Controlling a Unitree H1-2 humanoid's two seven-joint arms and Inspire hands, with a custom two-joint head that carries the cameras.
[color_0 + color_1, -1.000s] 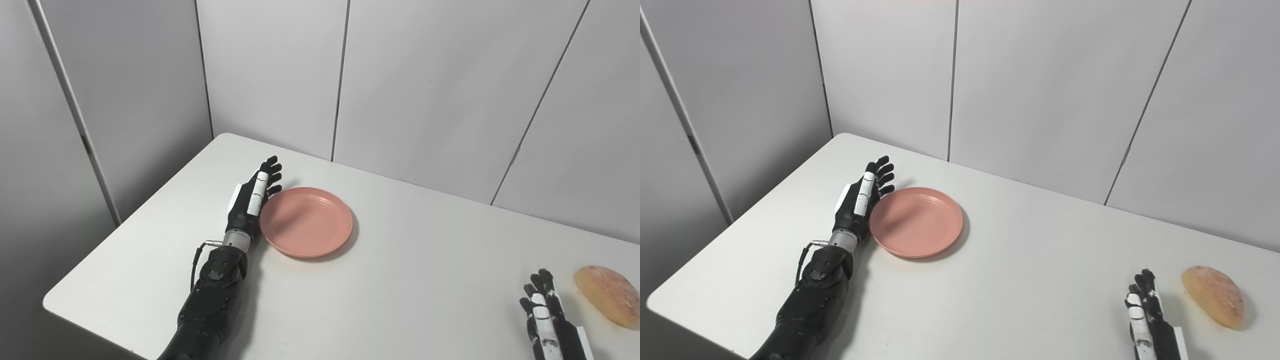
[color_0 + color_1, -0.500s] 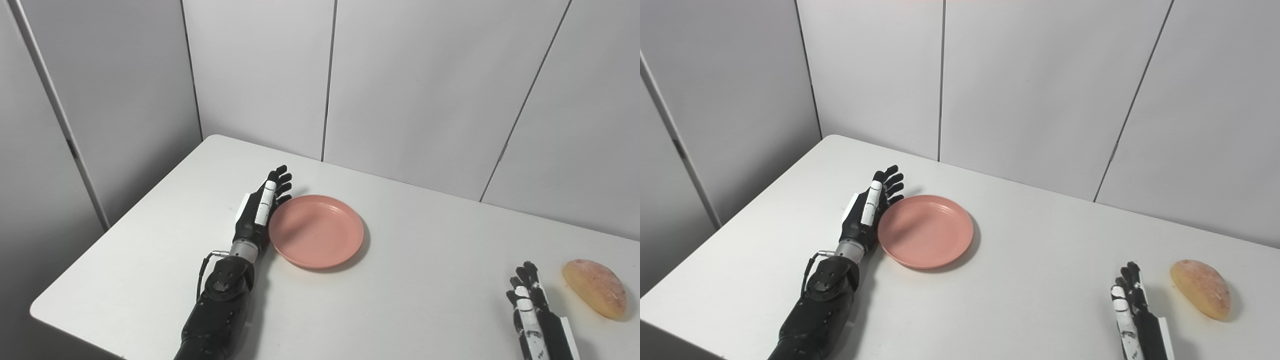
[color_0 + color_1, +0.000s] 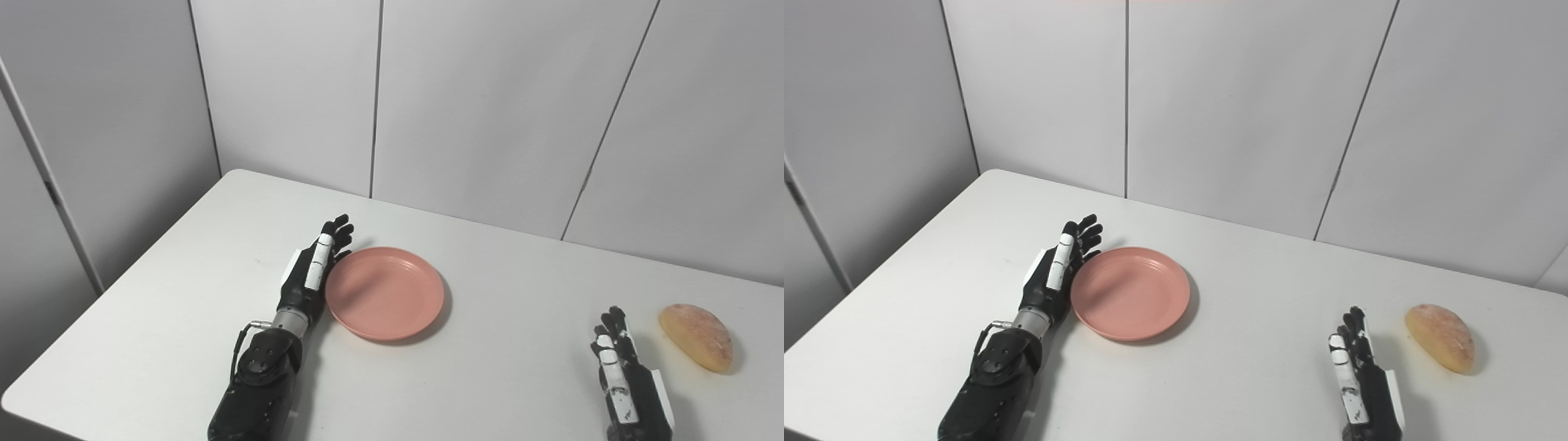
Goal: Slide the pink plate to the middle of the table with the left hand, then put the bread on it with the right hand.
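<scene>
The pink plate (image 3: 384, 293) lies flat on the white table (image 3: 502, 380), left of its middle. My left hand (image 3: 309, 272) stands on edge against the plate's left rim, fingers straight and apart, holding nothing. The bread (image 3: 695, 346), a golden oblong roll, lies near the table's right side. My right hand (image 3: 621, 373) rests open, fingers extended, a short way left of the bread and not touching it. In the right eye view the plate (image 3: 1130, 293) and the bread (image 3: 1440, 338) show the same layout.
Grey wall panels (image 3: 490, 110) stand right behind the table's far edge and along its left side. The table's near left corner (image 3: 9, 401) is in view. Bare tabletop lies between the plate and my right hand.
The camera has turned right, shifting the whole picture. My left hand has pushed the plate a little to the right, nearer the bread. The right hand stays beside the bread.
</scene>
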